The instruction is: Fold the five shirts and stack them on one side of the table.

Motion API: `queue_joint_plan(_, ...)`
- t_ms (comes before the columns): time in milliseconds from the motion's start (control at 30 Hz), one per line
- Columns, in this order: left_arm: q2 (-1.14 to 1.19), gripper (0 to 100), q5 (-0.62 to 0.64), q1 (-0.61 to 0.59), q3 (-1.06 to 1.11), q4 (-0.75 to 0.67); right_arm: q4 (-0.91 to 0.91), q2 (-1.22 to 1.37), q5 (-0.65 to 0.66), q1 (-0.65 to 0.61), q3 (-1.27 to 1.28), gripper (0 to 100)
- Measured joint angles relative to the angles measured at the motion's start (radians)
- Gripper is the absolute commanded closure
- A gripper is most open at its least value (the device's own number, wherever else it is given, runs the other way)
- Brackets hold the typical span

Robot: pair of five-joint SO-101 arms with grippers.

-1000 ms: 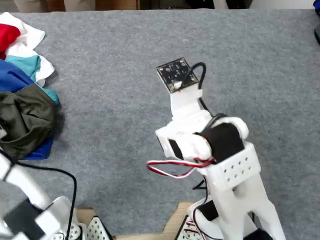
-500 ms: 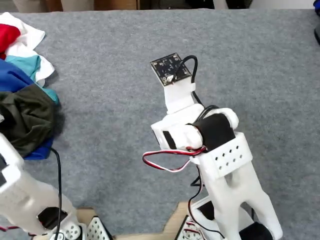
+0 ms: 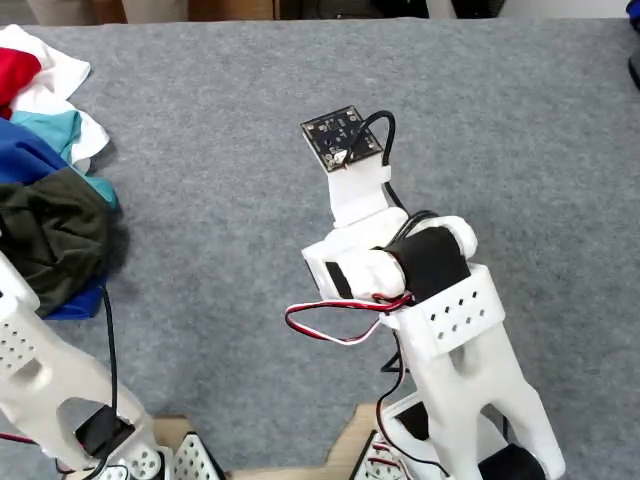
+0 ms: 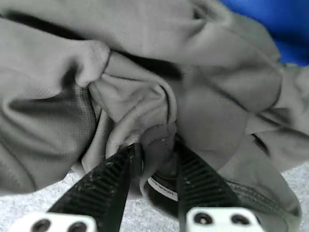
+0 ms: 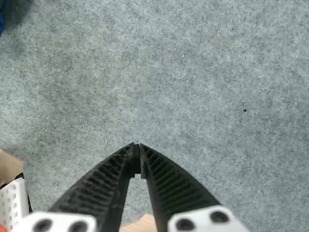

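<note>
The high camera sits off my arms and looks steeply down over the grey table, taking in its far and left edges, with both my arms coming up from the near edge. My left wrist camera looks along my left gripper, very close against the olive shirt, the same shirt the high view has at the table's left edge. My right wrist camera looks down past my right gripper, from farther off, at the grey covering by the near edge, which the high view also shows.
</note>
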Motion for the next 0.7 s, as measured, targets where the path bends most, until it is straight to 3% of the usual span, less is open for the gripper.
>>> queue_joint_plan(167, 0.017, 90, 0.000, -0.006, -0.003, 0.000, 0.000, 0.000, 0.000, 0.000, 0.000, 99.1)
queue_joint_plan(300, 0.017, 98, 0.002, -0.006, -0.006, 0.002, 0.000, 0.000, 0.000, 0.000, 0.000, 99.1)
queue_joint_plan(700, 0.015, 98, 0.078, -0.006, -0.167, 0.094, -0.057, 0.000, 0.000, 0.000, 0.000, 99.1)
